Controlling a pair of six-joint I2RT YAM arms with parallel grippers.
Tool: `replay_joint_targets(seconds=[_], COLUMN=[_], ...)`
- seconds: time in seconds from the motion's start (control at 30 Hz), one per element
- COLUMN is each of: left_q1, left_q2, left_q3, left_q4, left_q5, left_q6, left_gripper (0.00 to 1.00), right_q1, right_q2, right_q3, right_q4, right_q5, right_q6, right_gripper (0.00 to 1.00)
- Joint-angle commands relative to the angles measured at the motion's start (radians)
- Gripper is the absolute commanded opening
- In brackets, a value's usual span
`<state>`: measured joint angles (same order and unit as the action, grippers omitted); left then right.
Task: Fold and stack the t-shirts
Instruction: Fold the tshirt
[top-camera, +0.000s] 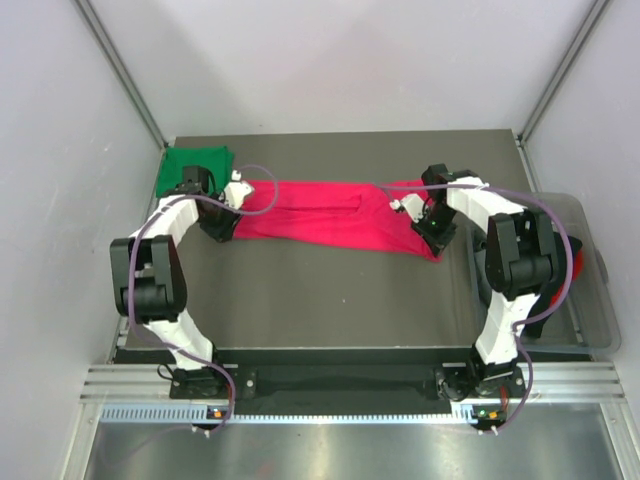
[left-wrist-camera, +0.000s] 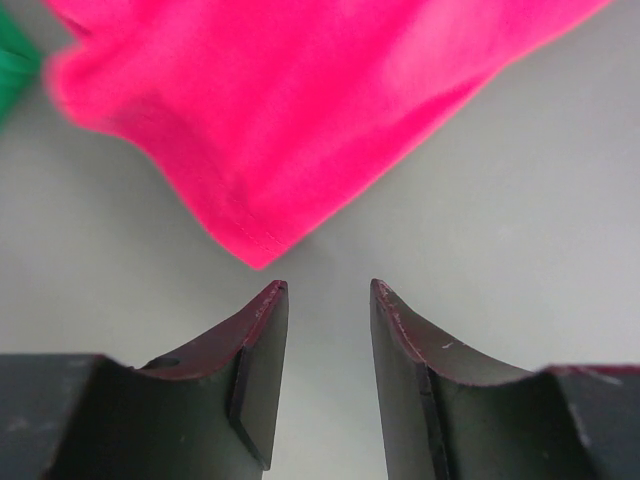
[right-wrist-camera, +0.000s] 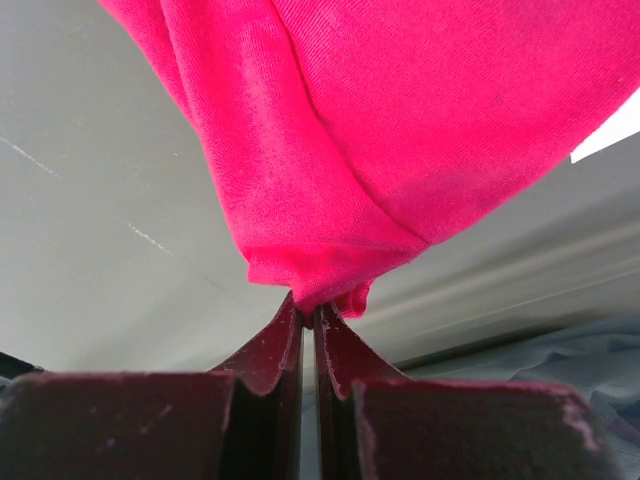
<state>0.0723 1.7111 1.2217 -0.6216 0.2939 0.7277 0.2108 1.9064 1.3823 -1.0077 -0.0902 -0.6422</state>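
Green shirt (top-camera: 195, 168) sits as a compact patch at the table's (top-camera: 330, 300) far-left corner, just beyond the left gripper (left-wrist-camera: 328, 290). Left jaws are apart with nothing between them. The pink shirt's (left-wrist-camera: 300, 110) hem corner lies flat just ahead of the tips, not touching. Pink runs as a long band rightward to the right gripper (right-wrist-camera: 308, 310), whose jaws are together, pinching a bunched corner, with cloth rising from the tips. Step looks like mid-fold of pink: left end down, right end in hand. Next likely needs the right corner carried across or laid flat, or left to re-pinch. Stacking is not yet done.
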Motion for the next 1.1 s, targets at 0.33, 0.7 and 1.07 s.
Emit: replay_joint_targets(seconds=[0.33, 0.7, 1.07], left_q1=[0.0, -0.009, -0.006], left_q2=[0.153, 0.235, 0.15], left_q3=[0.11, 0.124, 0.05], left_q4=[-0.047, -0.033, -0.042], left_q5=[-0.041, -0.036, -0.144], left_q6=[0.147, 0.141, 0.251], left_gripper=[0.45, 0.29, 0.0], right_q1=[-0.022, -0.022, -0.037], right_q2=[-0.041, -0.03, 0.029], right_q3=[0.027, 0.044, 0.159], right_q4=[-0.037, -0.035, -0.133], right_q5=[0.0, 0.001, 0.036], right_q6=[0.016, 0.019, -0.037], right_gripper=[0.0, 0.0, 0.04])
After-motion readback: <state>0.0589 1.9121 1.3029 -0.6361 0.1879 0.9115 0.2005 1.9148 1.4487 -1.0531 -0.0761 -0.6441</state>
